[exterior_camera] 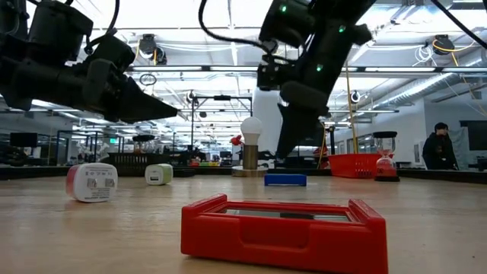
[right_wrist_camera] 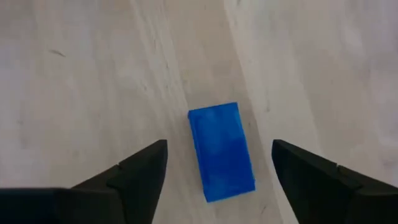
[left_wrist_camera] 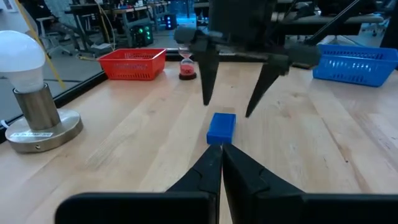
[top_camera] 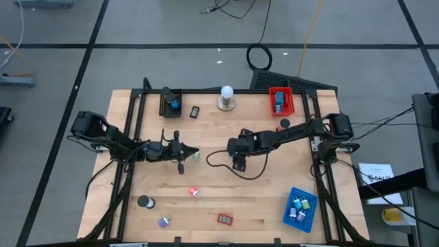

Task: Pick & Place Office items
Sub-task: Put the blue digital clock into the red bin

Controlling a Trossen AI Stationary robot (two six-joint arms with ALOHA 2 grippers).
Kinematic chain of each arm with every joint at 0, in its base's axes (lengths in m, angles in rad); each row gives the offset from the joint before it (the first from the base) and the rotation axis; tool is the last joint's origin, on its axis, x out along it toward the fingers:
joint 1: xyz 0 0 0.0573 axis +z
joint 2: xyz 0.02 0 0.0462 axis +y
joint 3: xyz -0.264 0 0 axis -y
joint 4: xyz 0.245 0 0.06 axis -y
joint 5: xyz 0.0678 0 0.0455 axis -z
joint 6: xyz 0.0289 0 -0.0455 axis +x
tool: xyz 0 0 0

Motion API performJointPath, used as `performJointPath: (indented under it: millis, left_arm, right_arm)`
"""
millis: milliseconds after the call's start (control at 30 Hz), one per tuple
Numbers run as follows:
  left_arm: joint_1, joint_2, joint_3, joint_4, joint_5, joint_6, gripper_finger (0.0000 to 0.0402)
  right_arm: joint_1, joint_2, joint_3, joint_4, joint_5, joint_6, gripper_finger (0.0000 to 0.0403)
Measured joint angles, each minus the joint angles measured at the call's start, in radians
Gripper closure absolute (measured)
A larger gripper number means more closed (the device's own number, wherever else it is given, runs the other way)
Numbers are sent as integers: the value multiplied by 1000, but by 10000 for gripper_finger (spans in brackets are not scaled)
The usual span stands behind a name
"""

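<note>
On the bench [top_camera: 274, 185], the right pincer [top_camera: 238, 163] is being held spread wide, straddling without touching the blue block [right_wrist_camera: 221, 152] lying flat near centre, presumably for a grasp, while the clenched, empty left pincer [top_camera: 184, 162] is being parked toward nine o'clock.

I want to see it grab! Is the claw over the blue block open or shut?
Open. The right claw has its fingers spread either side of the blue block, not touching it.
</note>
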Motion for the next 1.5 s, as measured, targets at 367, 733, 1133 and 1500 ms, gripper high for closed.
performJointPath:
  millis: [367,733,1133,1500]
  left_arm:
    - [0,0,0,-4,0,2,380]
    - [0,0,0,-5,-1,2,380]
    - [0,0,1,-13,-1,2,380]
    - [0,0,1,-21,-1,-2,380]
  right_arm:
    - [-32,66,0,31,-28,-70,144]
    - [-49,114,1,57,-78,-62,198]
    - [-52,64,-5,8,-78,-10,253]
    - [-223,-299,-12,-276,146,126,251]
